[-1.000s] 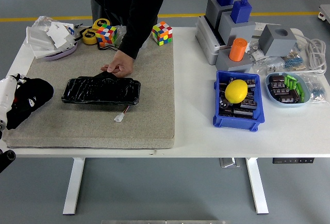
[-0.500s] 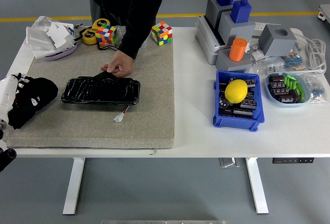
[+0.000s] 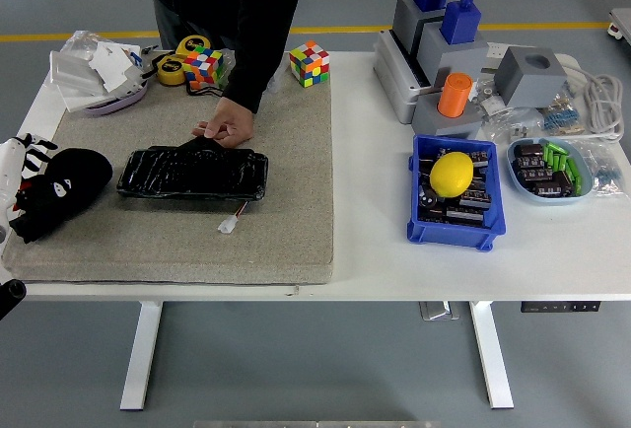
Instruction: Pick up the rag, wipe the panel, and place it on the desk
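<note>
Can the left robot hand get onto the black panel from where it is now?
Probably yes: the left robot hand opening at the black rag sits just left of the glossy black panel, nothing between; a person's hand holds its far edge.

Person's hand (image 3: 226, 124) blocks the panel's (image 3: 193, 173) far edge.

You see a black rag (image 3: 61, 191) at the left edge of the white desk (image 3: 375, 250), a glossy black panel (image 3: 193, 173) on the grey-beige mat (image 3: 286, 221), a yellow ball (image 3: 453, 174) in the blue bin (image 3: 455, 231), two multicoloured cubes (image 3: 309, 62), and an orange cylinder (image 3: 455, 95).
</note>
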`<state>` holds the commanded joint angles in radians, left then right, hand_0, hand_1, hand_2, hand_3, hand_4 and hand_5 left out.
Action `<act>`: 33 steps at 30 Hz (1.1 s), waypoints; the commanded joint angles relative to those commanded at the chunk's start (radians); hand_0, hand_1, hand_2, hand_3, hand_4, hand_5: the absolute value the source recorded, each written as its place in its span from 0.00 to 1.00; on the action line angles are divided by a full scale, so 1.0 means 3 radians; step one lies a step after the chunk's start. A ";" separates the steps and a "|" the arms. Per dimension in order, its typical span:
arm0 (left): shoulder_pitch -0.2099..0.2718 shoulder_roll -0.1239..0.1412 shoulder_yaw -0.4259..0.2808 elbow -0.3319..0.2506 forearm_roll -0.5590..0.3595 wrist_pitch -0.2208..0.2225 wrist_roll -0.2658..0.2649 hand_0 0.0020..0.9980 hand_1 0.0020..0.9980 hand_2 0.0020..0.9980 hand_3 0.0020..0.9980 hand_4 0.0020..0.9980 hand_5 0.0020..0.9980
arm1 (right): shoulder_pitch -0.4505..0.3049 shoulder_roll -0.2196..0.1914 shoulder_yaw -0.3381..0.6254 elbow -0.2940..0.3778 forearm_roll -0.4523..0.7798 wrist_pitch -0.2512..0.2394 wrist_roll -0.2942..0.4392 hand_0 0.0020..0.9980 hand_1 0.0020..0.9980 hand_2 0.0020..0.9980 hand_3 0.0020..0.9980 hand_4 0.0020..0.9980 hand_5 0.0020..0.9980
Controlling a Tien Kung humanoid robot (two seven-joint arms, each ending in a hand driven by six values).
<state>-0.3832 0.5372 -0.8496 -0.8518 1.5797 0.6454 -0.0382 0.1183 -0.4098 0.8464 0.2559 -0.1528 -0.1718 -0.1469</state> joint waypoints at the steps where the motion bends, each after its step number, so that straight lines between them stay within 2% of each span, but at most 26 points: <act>1: 0.0001 0.0008 -0.0011 -0.0008 -0.0003 0.0000 -0.0008 0.30 0.51 0.58 0.66 0.98 0.39 | 0.0000 -0.0001 0.0001 0.0000 0.0000 0.0000 0.0000 0.75 0.68 0.70 0.62 1.00 0.60; 4: 0.0006 0.0042 -0.0049 -0.0044 -0.0025 0.0000 -0.0036 0.30 0.51 0.58 0.66 0.98 0.39 | 0.0000 -0.0001 0.0003 -0.0006 0.0000 0.0000 -0.0002 0.75 0.68 0.70 0.62 1.00 0.60; 5: 0.0006 0.0054 -0.0051 -0.0055 -0.0035 0.0000 -0.0045 0.31 0.51 0.59 0.69 0.99 0.44 | -0.0001 -0.0001 0.0010 -0.0005 -0.0004 -0.0002 -0.0001 0.75 0.68 0.70 0.62 1.00 0.59; 17: 0.0009 0.0097 -0.0015 -0.0105 -0.0043 0.0000 -0.0083 0.31 0.51 0.60 0.70 0.99 0.46 | -0.0008 -0.0002 0.0004 -0.0004 -0.0036 -0.0017 -0.0011 0.75 0.68 0.70 0.62 1.00 0.59; 21: 0.0020 0.0137 -0.0061 -0.0190 -0.0035 0.0000 -0.0073 0.31 0.51 0.61 0.72 0.99 0.47 | -0.0016 -0.0009 0.0018 -0.0009 -0.0057 -0.0020 -0.0021 0.75 0.68 0.70 0.62 0.99 0.59; 25: 0.0069 0.0193 -0.0190 -0.0347 -0.0089 0.0000 -0.0035 0.31 0.52 0.62 0.72 1.00 0.51 | -0.0025 -0.0007 0.0040 -0.0014 -0.0102 -0.0021 -0.0030 0.75 0.68 0.70 0.62 0.99 0.59; 33: 0.0234 0.0301 -0.0529 -0.0749 -0.0461 0.0000 0.0005 0.31 0.52 0.62 0.72 1.00 0.52 | -0.0027 0.0001 0.0040 -0.0021 -0.0125 -0.0022 -0.0027 0.75 0.68 0.70 0.62 0.99 0.59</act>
<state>-0.3131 0.6277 -1.0082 -1.0765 1.4414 0.6454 -0.0367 0.1102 -0.4096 0.8586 0.2496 -0.1902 -0.1784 -0.1549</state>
